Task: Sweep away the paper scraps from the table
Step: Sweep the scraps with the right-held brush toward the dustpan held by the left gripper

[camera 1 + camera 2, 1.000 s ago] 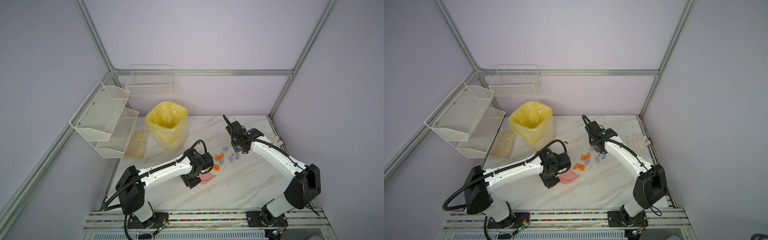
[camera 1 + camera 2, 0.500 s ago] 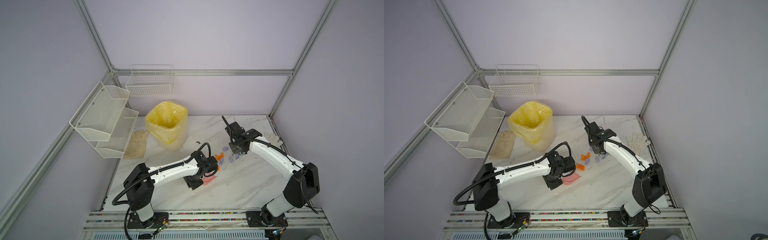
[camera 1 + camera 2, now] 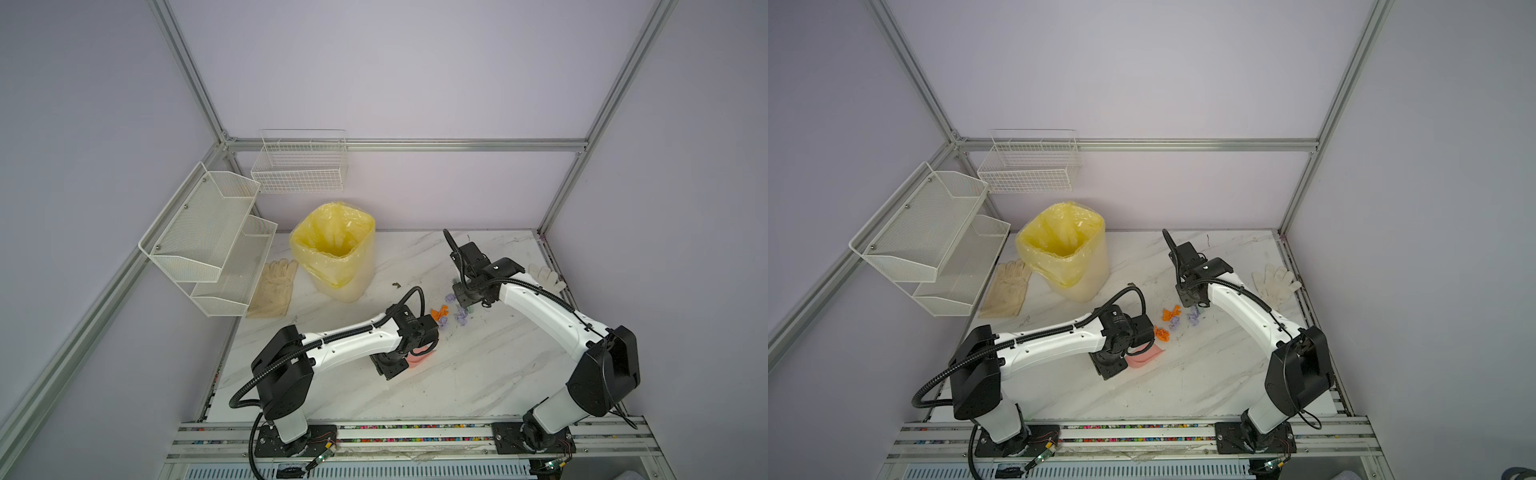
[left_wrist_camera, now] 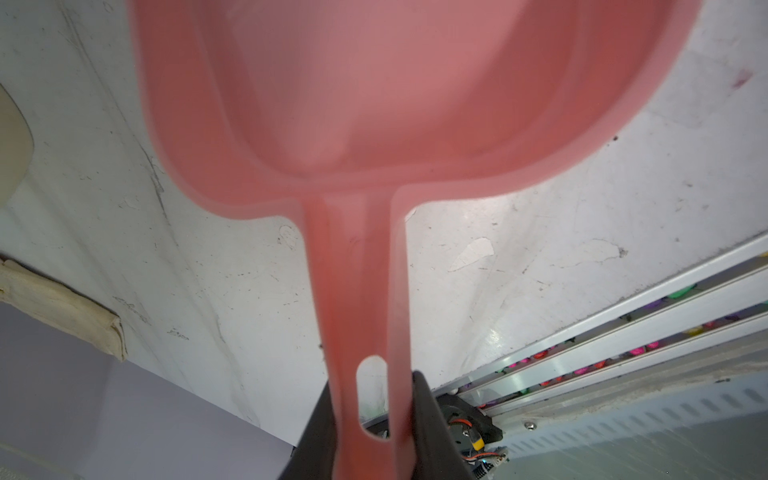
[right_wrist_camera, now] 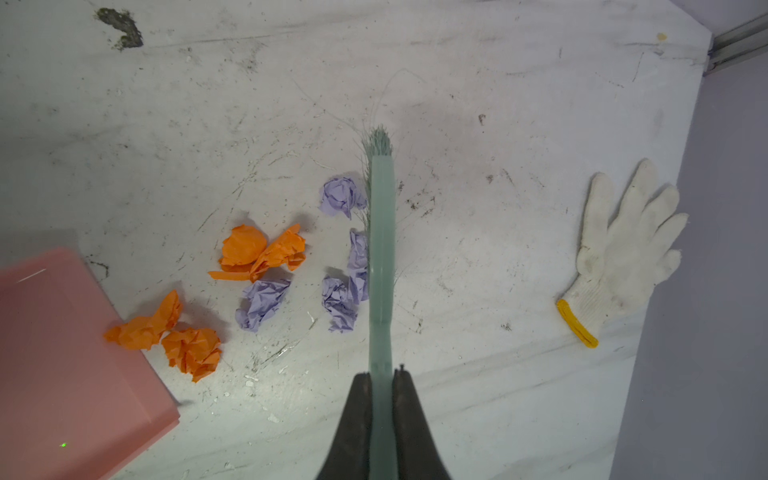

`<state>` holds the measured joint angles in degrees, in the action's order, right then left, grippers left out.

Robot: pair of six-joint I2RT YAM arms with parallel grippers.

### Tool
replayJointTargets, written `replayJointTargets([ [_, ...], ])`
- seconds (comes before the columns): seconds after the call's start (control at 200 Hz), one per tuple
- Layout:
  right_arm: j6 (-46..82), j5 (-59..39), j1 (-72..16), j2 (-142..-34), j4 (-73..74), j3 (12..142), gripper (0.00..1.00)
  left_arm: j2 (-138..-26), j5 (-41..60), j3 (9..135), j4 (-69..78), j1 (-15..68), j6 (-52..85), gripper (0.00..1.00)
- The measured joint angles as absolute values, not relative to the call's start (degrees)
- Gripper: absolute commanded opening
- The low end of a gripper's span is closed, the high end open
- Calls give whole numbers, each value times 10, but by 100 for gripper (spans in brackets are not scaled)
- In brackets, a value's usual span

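Note:
Several paper scraps lie on the table: orange wads and pale purple wads, also seen in both top views as orange scraps and purple scraps. My right gripper is shut on a pale green brush, whose bristle side touches the nearest purple wads. My left gripper is shut on the handle of the pink dustpan. The dustpan rests with its front edge against the lowest orange wads.
A yellow-lined bin stands at the back left. A beige glove lies beside it, and a white glove lies near the right edge. Wire-mesh shelves and a basket hang on the walls.
My left arm has moved only slightly, keeping the dustpan close to the orange scraps. The right arm with the brush has barely shifted.

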<state>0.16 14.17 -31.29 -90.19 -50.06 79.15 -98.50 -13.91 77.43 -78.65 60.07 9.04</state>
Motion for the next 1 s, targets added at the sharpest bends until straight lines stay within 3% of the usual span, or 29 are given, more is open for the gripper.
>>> replayJointTargets([
  [1.0, 94, 21, -438, -810, -498, 778, 0, -1019, -153, 773, -696, 601, 84, 7],
])
